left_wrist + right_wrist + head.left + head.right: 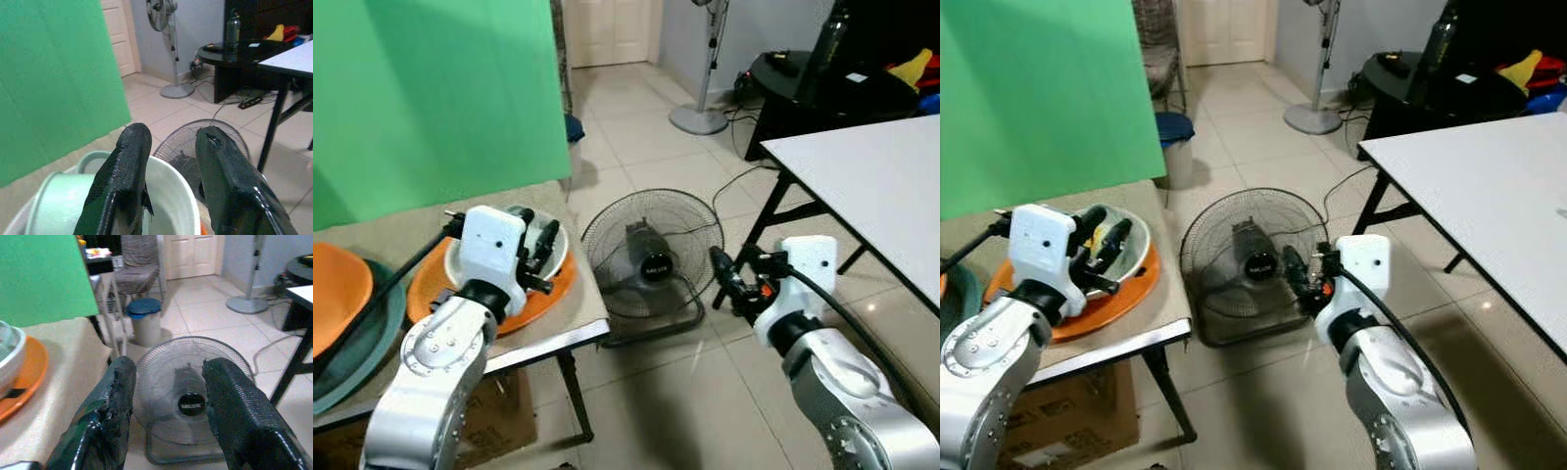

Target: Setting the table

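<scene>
A white bowl [560, 253] sits on an orange plate [548, 294] at the near corner of the cloth-covered table [421, 220]. A pale green mug [56, 200] lies inside the bowl. My left gripper [536, 235] hovers at the bowl, open. In the left wrist view the bowl's rim [168, 171] runs between the two fingers. Further left, a second orange plate [337, 289] rests on a teal plate [374, 338]. My right gripper [726, 272] is open and holds nothing. It hangs in the air over the floor, beside the fan.
A floor fan [651, 259] lies on the tiles between the two tables. A white table [871, 176] stands at the right. A pedestal fan [703, 113] and a dark cabinet [822, 88] are behind. A cardboard box [499, 401] sits under the near table. A green screen [431, 88] backs it.
</scene>
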Controlling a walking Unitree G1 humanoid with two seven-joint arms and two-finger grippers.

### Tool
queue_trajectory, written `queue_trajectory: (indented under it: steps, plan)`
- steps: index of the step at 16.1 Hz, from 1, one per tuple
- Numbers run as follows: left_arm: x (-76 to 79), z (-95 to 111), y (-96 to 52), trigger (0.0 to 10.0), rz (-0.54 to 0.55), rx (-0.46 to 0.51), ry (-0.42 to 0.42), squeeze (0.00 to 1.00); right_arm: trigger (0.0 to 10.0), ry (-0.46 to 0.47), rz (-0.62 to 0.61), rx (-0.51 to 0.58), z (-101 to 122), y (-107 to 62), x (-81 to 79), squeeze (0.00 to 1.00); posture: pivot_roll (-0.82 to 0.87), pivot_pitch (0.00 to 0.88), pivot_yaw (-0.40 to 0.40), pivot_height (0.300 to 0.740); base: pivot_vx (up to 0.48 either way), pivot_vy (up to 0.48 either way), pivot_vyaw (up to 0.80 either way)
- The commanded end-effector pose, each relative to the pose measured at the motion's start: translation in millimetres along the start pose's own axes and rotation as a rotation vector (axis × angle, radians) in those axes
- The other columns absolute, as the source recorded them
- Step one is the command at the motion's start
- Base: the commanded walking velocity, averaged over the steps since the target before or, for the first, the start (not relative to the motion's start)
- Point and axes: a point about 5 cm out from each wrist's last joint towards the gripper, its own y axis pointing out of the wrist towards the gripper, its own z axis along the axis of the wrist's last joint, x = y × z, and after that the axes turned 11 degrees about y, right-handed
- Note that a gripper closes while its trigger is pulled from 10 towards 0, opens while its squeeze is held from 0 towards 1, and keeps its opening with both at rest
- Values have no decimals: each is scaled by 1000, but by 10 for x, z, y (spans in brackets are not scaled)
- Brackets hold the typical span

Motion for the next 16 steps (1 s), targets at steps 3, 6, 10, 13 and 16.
queue_trajectory:
  steps: [3,6,10,13,16]
  plan:
    - [-9,11,-16,10000,0,2,7,0,10000,10,7,-9,-14,6,-1,0,144,0,9,740,0,348,0]
    - [-16,15,-19,10000,0,3,8,0,10000,12,8,-10,-18,4,-7,0,146,0,11,740,0,369,0]
    - [-29,29,-19,10000,-1,7,15,0,10000,12,10,-11,-22,7,-13,0,148,0,10,740,0,390,0]
    - [-32,33,-16,10000,1,7,18,0,10000,12,11,-10,-19,13,-12,0,149,0,11,740,0,401,0]
    - [-31,30,-16,10000,0,5,18,0,10000,10,14,-10,-17,17,-17,0,148,0,11,740,0,404,0]
